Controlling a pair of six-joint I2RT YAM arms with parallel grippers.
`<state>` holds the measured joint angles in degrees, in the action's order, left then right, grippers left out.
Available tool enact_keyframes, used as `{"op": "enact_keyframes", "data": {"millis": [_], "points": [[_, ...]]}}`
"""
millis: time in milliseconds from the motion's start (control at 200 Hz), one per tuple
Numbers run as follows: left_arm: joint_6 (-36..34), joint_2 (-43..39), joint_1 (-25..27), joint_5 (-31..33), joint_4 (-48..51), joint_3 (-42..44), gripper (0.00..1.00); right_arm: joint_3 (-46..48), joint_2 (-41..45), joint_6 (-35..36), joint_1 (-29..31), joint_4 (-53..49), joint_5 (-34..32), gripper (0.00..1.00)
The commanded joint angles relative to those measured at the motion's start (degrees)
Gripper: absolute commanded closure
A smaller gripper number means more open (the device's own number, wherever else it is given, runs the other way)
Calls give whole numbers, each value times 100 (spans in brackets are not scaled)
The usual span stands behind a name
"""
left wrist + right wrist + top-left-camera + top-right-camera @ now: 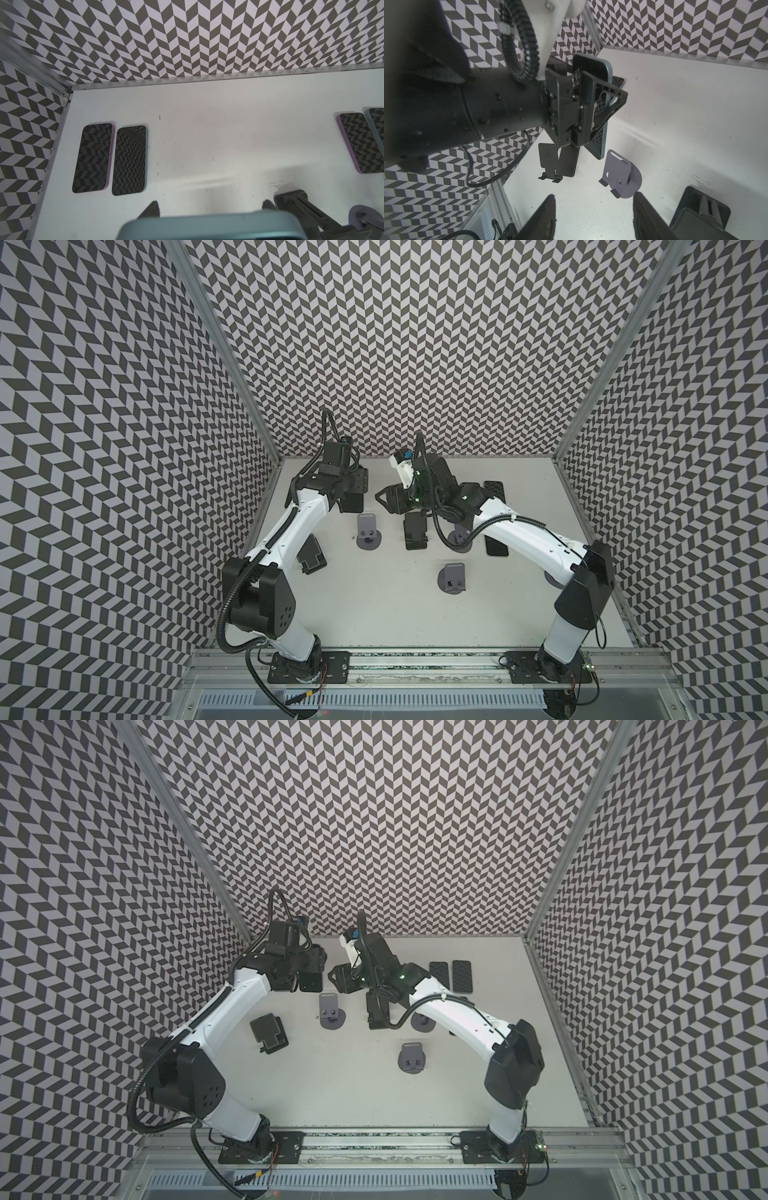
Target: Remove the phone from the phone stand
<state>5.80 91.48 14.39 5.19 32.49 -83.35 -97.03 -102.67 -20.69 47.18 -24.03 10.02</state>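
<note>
Phones: five flat on table, sixth phone in left gripper.

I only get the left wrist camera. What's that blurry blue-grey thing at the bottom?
Observer: A phone. The right wrist view shows the left pincer clamped on it.
Operator: Is it sitting in a stand?
Observer: No. The grey stand nearest it has an empty cradle.
Operator: Where's the other arm?
Observer: The right pincer is open, holding nothing, and faces the left one in both top views.
</note>
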Motion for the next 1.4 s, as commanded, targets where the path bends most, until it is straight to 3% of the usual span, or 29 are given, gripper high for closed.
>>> {"op": "enact_keyframes", "data": {"millis": [0,456,706,1066,1397], "points": [[-173,52,-99,-132,-50,-181,53,-227,-183,49,63,113,120,42],[-352,62,-472,-124,-104,-59,53,-684,-524,-92,167,35,369,43],[-486,130,-507,-123,-182,4,53,-705,-581,-114,248,105,215,43],[-476,584,-630,-97,6,-536,54,-703,-437,-261,280,390,-125,43],[-459,883,-630,-79,163,-524,53,-1503,-1165,-27,327,-306,114,43]]}}
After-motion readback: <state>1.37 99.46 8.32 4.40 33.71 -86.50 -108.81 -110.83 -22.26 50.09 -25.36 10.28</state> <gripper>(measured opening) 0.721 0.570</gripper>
